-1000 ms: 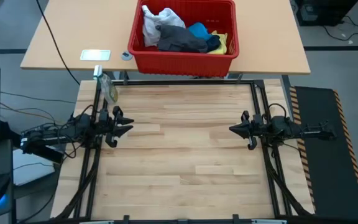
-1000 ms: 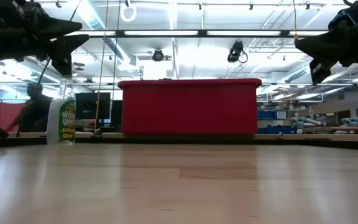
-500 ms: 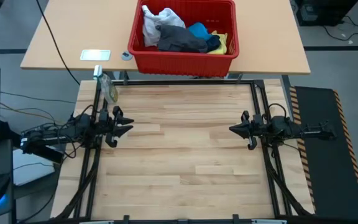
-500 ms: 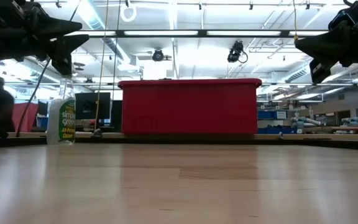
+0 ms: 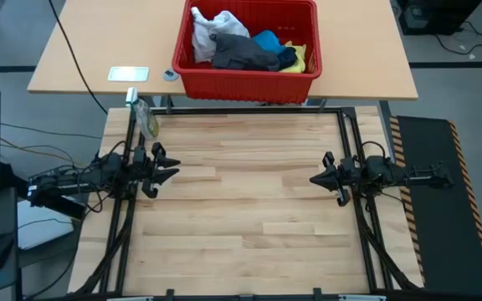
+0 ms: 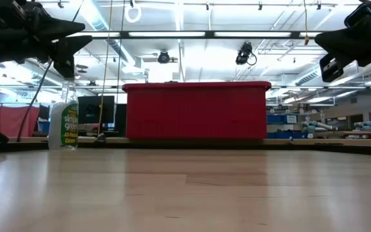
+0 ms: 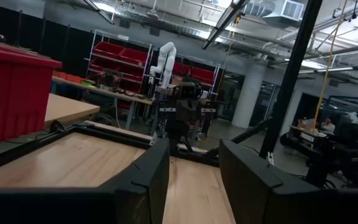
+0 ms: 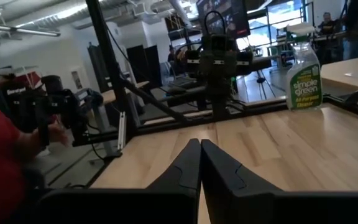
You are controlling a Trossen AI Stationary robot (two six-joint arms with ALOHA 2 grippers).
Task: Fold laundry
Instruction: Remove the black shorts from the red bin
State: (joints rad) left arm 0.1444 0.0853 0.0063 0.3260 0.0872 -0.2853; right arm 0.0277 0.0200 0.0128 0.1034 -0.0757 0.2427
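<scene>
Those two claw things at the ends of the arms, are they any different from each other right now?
The left gripper has its fingers parted with a gap between them; the right gripper's fingers are pressed shut. The left sits at the table's left edge, the right at its right edge. Both are empty, held above the wooden table, pointing toward each other.

floor (image 5: 442, 92): grey | ceiling lights (image 6: 172, 35): bright strips | shelving (image 7: 114, 65): red bins

The laundry (image 5: 243, 46) is piled in the basket (image 5: 247, 80), set on the far table (image 5: 82, 52) at twelve o'clock. The left gripper (image 5: 172, 173) is held at nine o'clock, the right gripper (image 5: 315, 179) at three, a spray bottle (image 5: 145, 118) at ten.
</scene>
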